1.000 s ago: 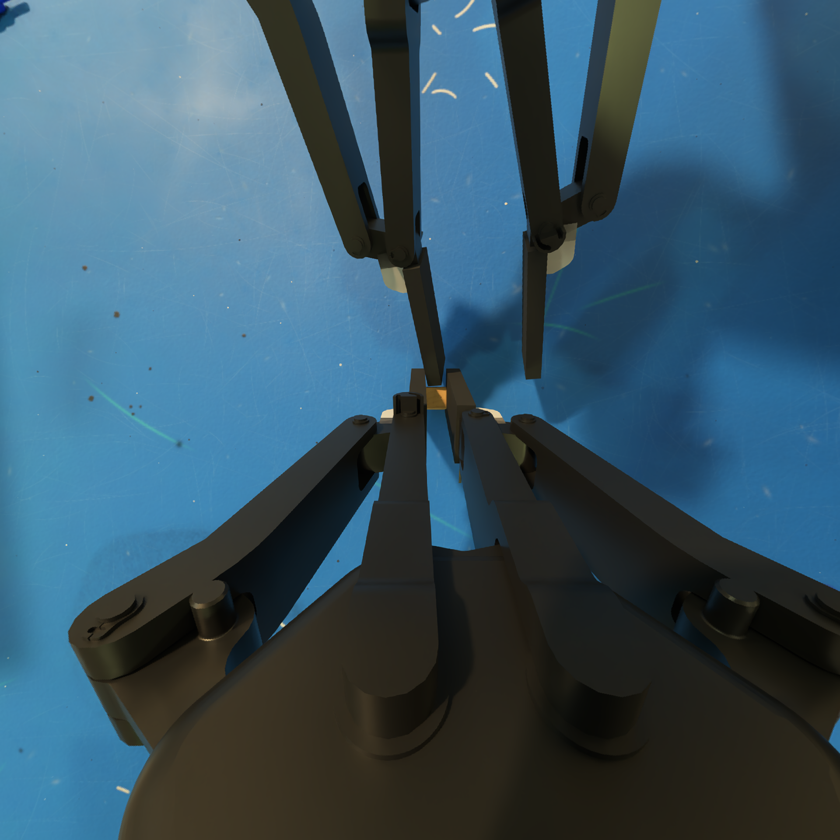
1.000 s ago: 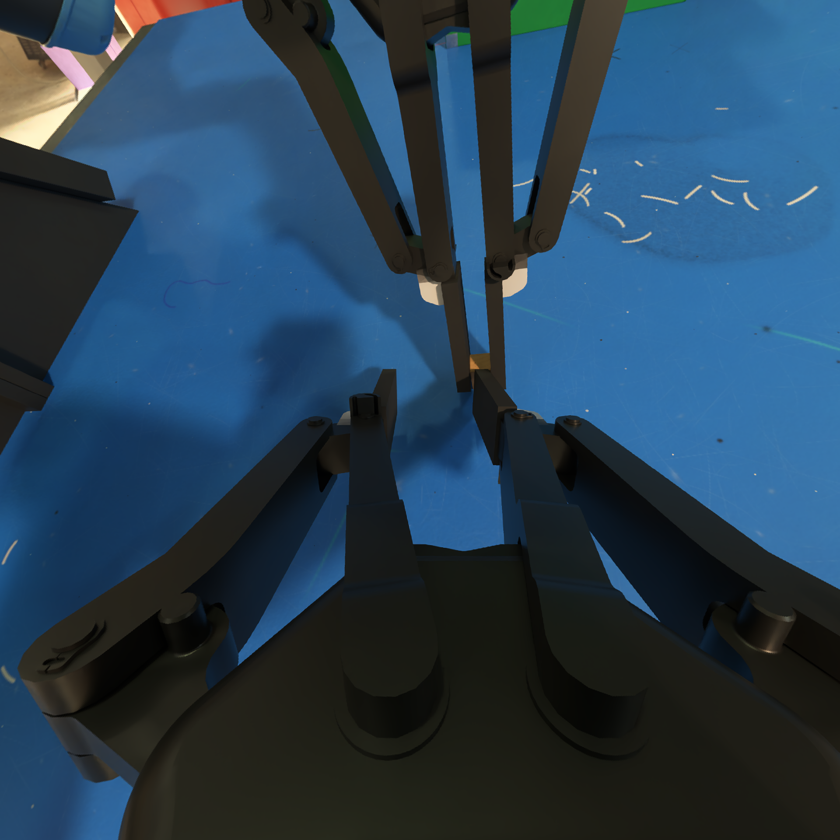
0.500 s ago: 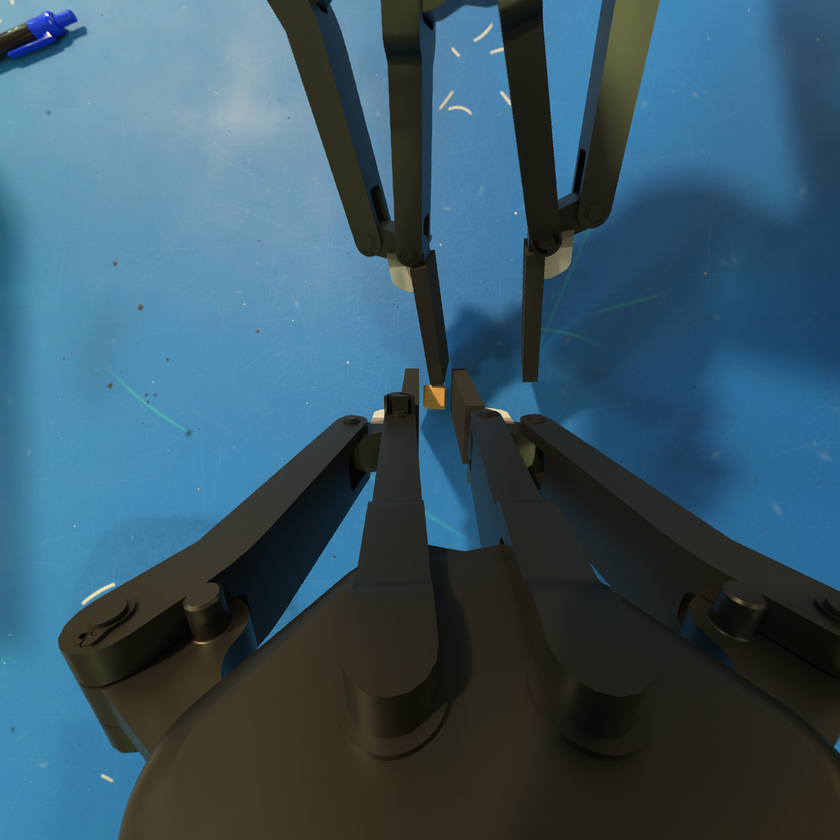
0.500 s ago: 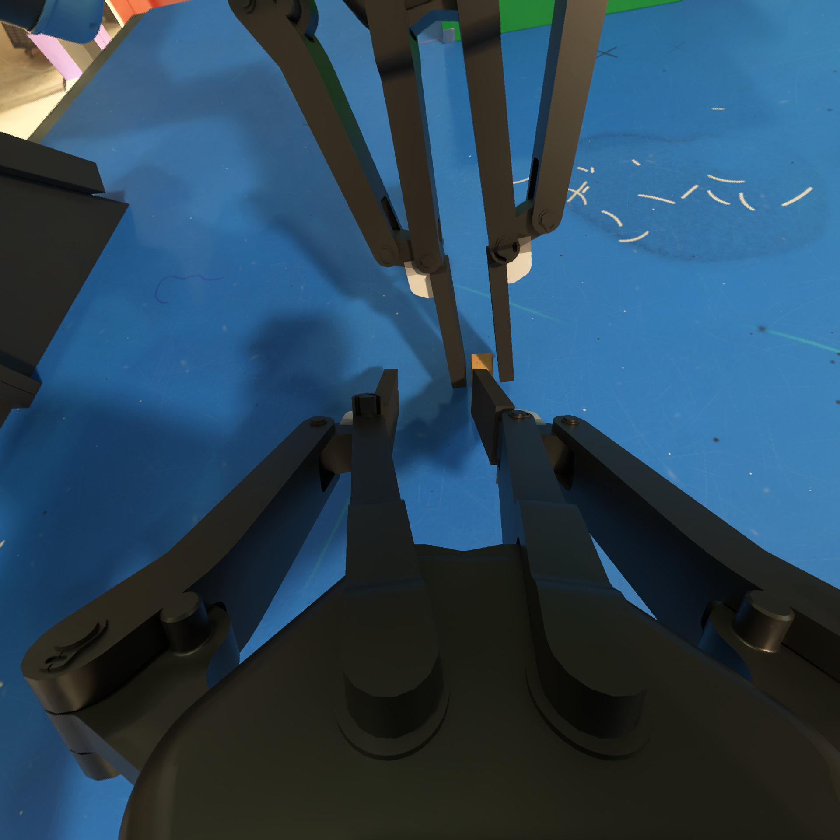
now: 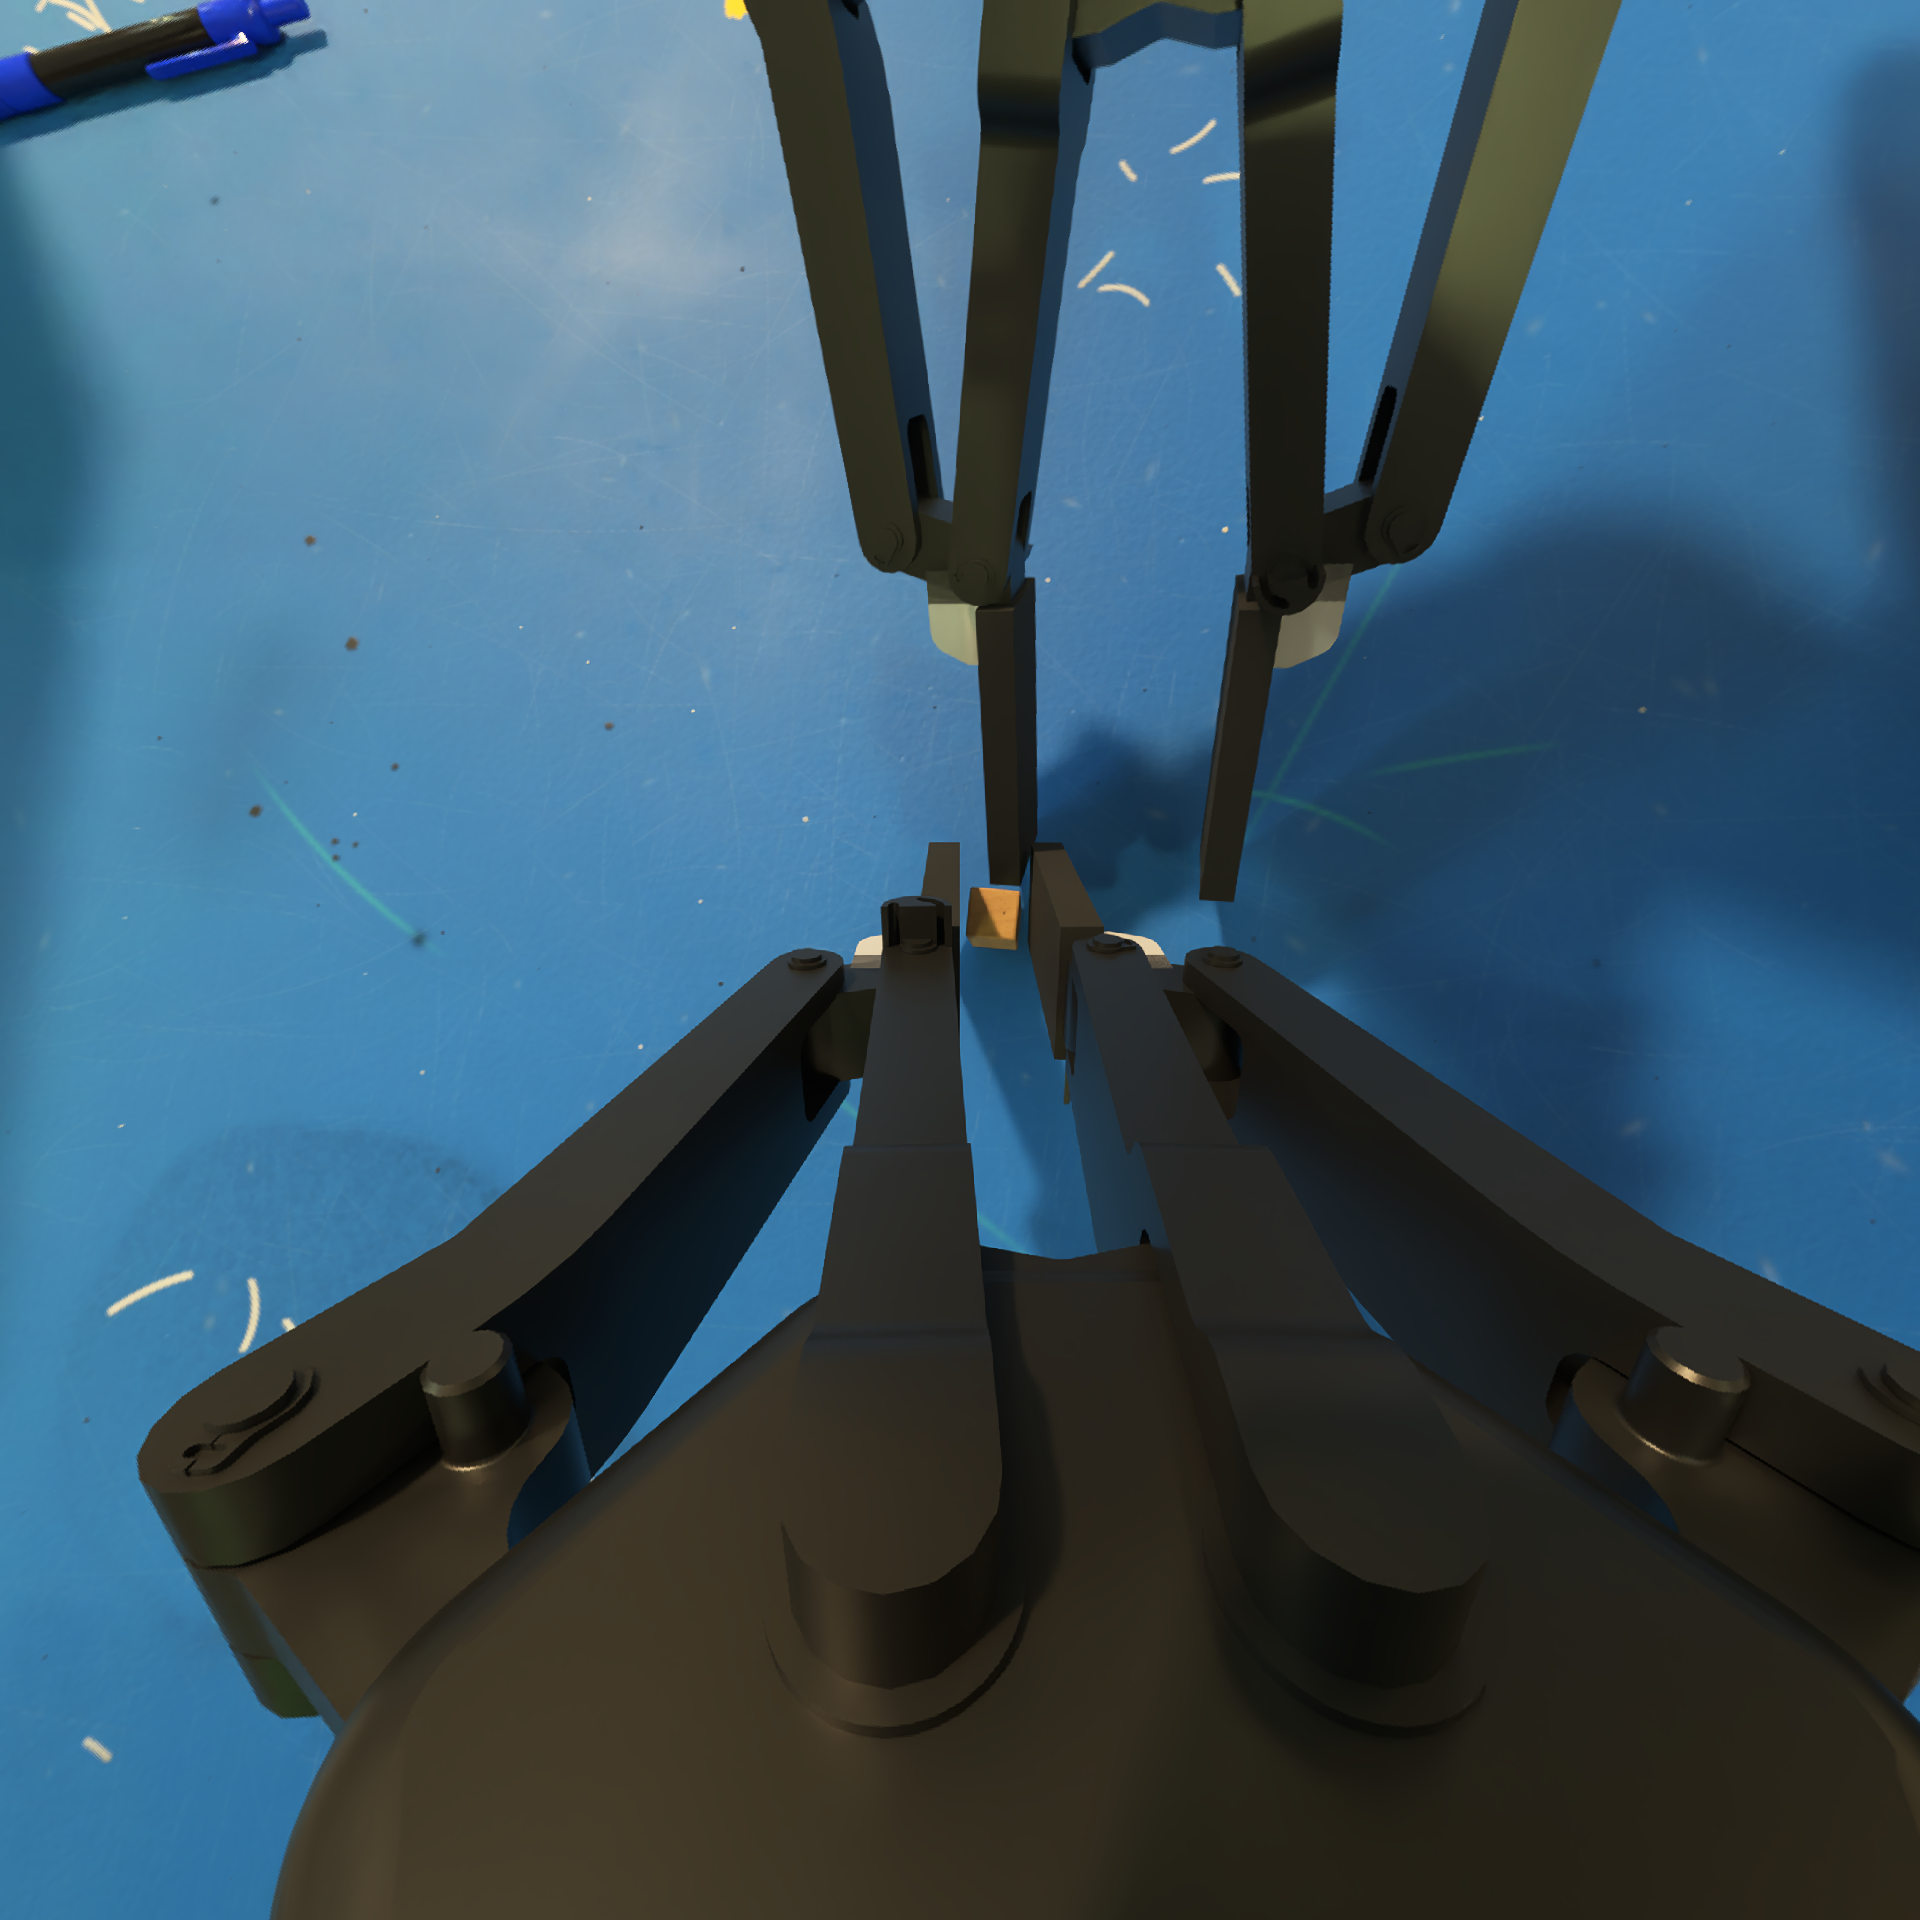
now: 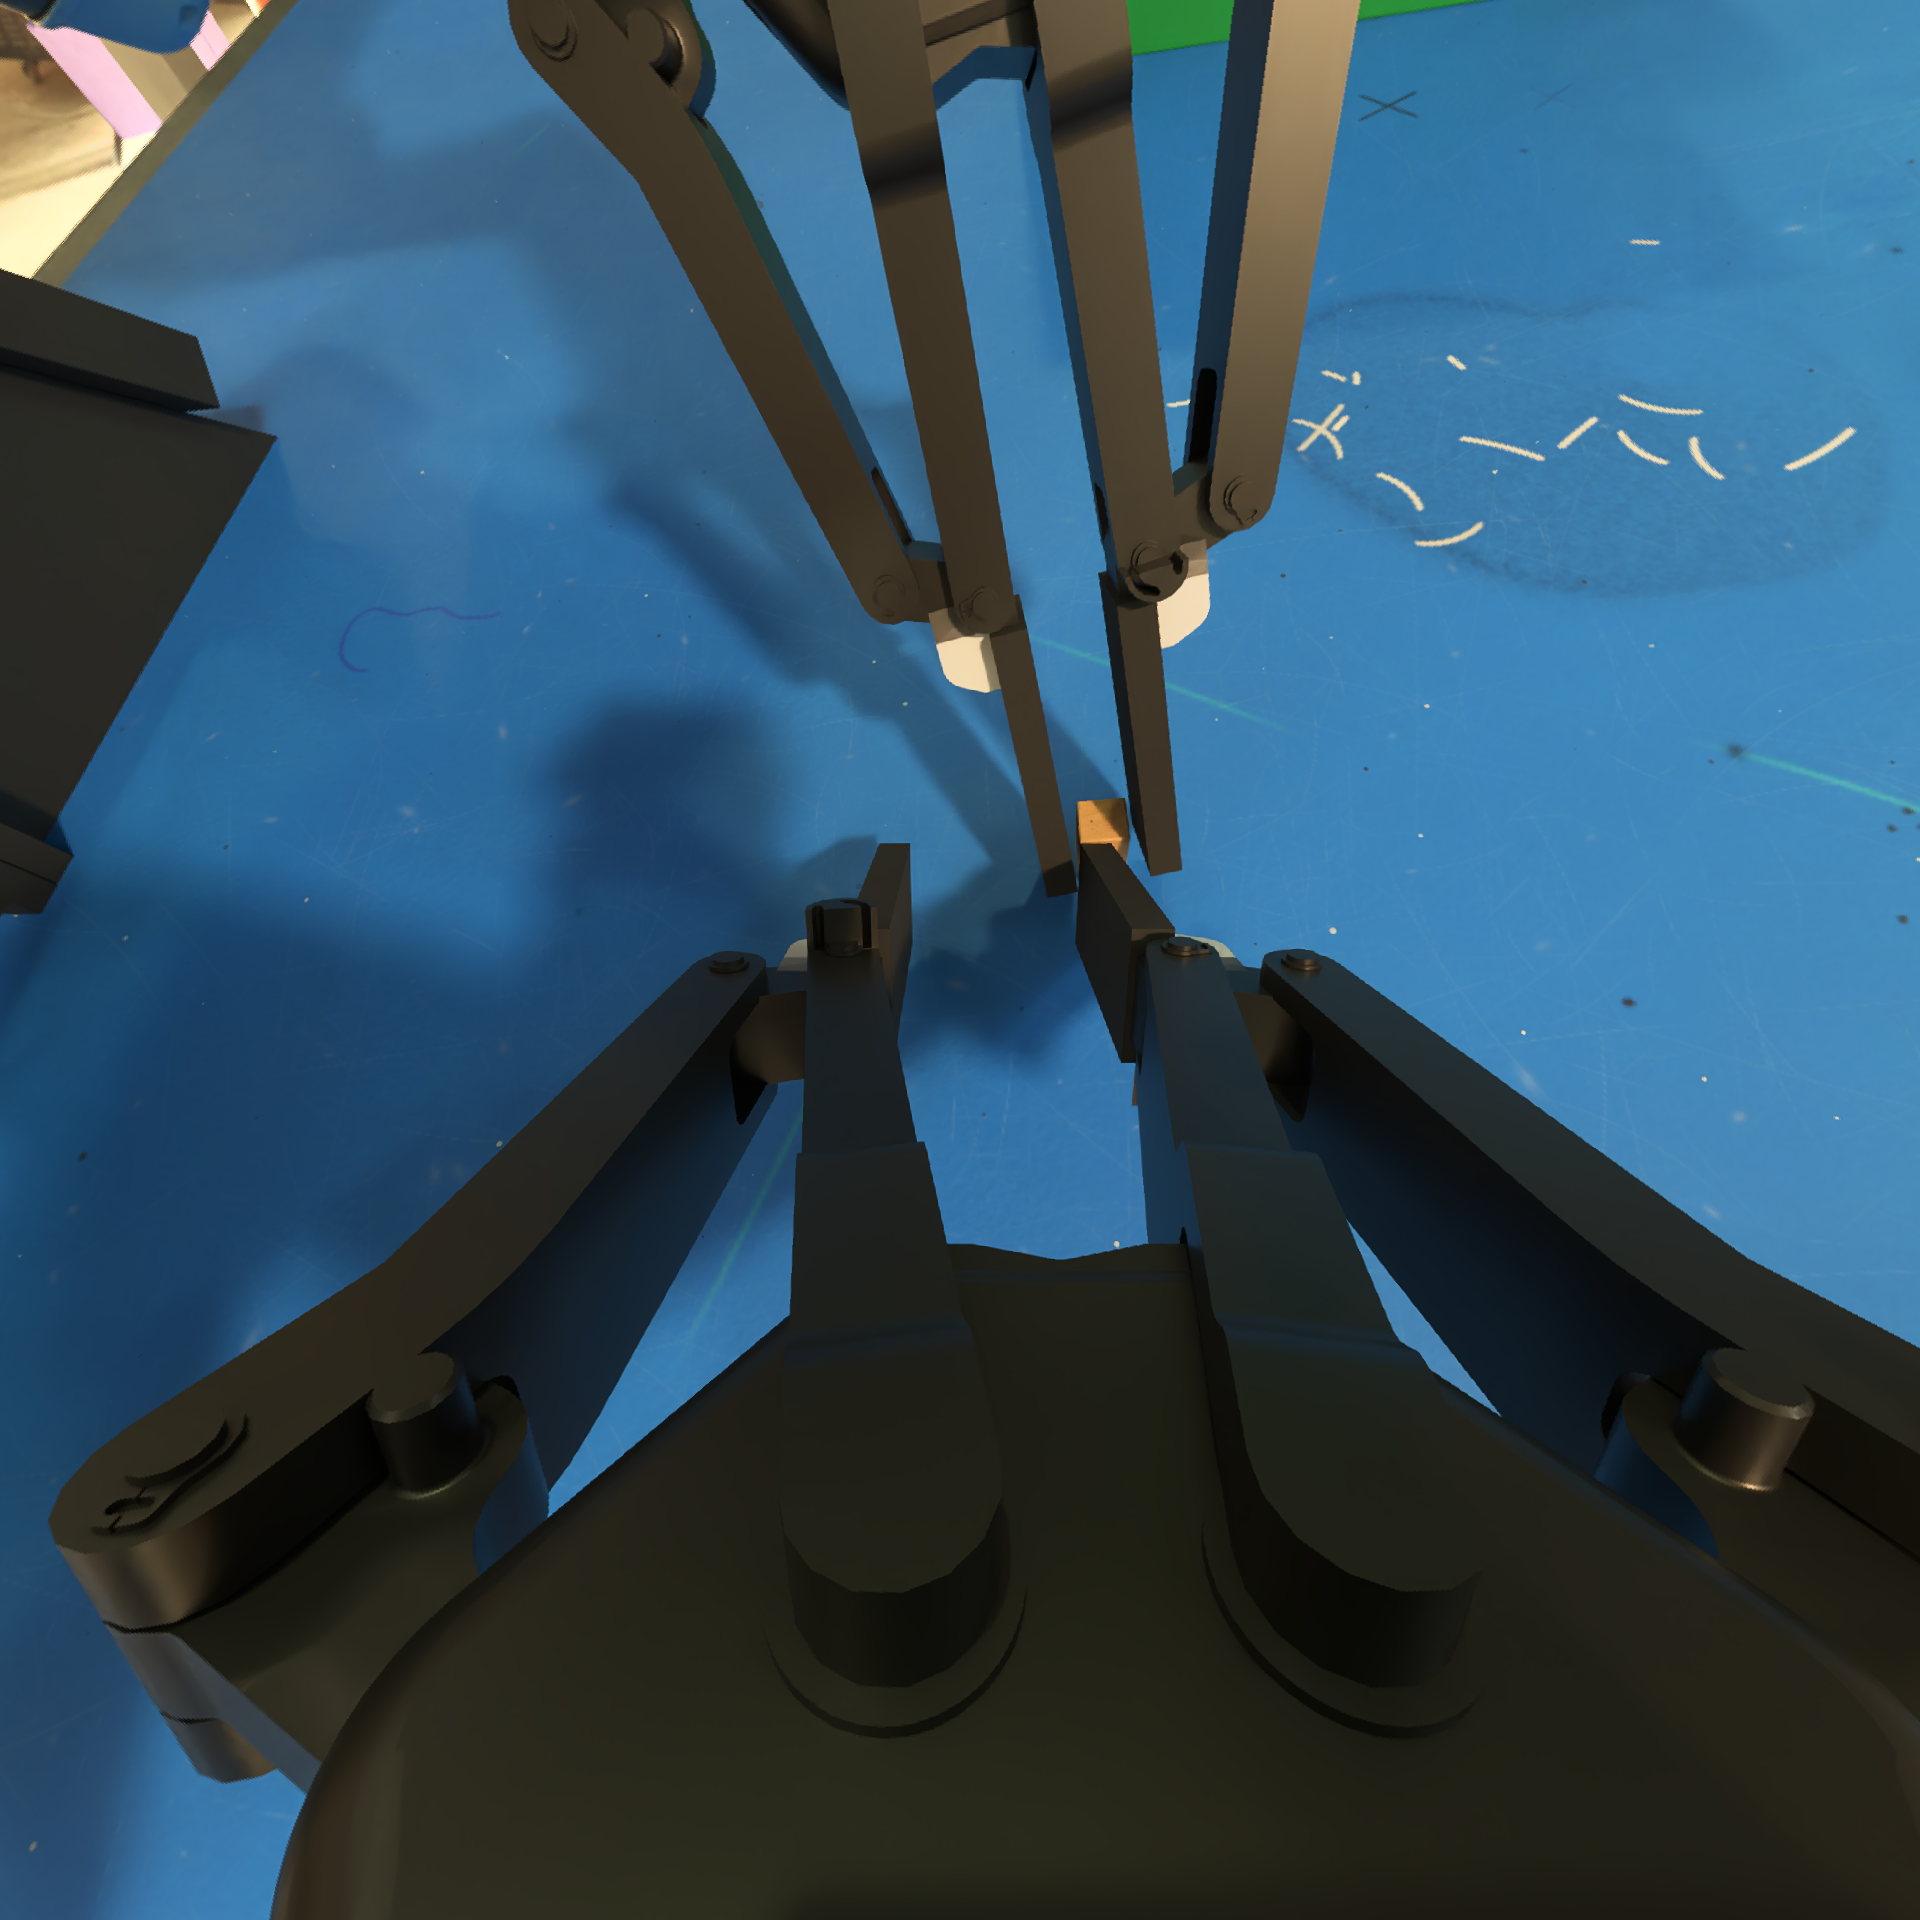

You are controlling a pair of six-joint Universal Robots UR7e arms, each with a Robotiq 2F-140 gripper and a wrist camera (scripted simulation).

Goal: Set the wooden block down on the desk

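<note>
Left gripper (image 5: 995, 868) fingers slightly apart, flanking but not pinching the wooden block (image 5: 993, 915); right gripper (image 6: 992, 868) spread wide (one finger just beside block). Block sits on blue desk (image 5: 468, 623). Pen (image 5: 145, 52) far corner.

At frame centre the wooden block (image 6: 1101, 821) sits between the left gripper (image 6: 1112, 878) fingertips, on the blue desk (image 6: 1558, 831); the right gripper (image 6: 992, 883) gapes below.

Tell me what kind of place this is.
Probably a workshop or lab bench: a scuffed blue desk with scratches and pale chalk-like marks, a pen lying on it, and dark equipment at one edge.
</note>
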